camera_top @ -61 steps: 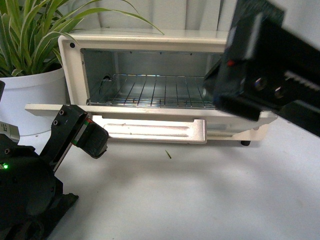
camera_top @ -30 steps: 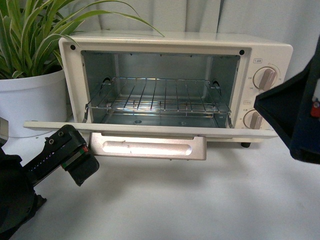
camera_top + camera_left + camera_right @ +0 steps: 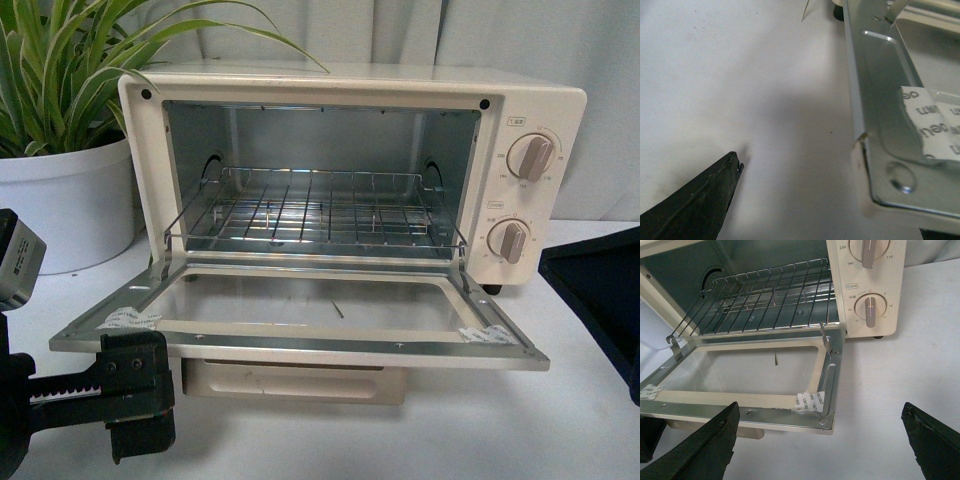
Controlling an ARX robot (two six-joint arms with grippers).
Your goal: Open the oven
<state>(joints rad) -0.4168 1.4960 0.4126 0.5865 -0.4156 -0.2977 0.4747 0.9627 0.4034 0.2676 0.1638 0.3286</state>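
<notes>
1. You have the oven at the table's far edge, its two knobs on the right.
2. The door is dropped mostly open, near level, pointing at the near edge; the wire rack is inside.
3. Your left tool is at the near left corner, just beside the door's left front corner, its fingers spread and empty.
4. Your right tool is by the right edge, fingers wide apart, holding nothing.
5. A white plant pot is at the far left corner.
</notes>
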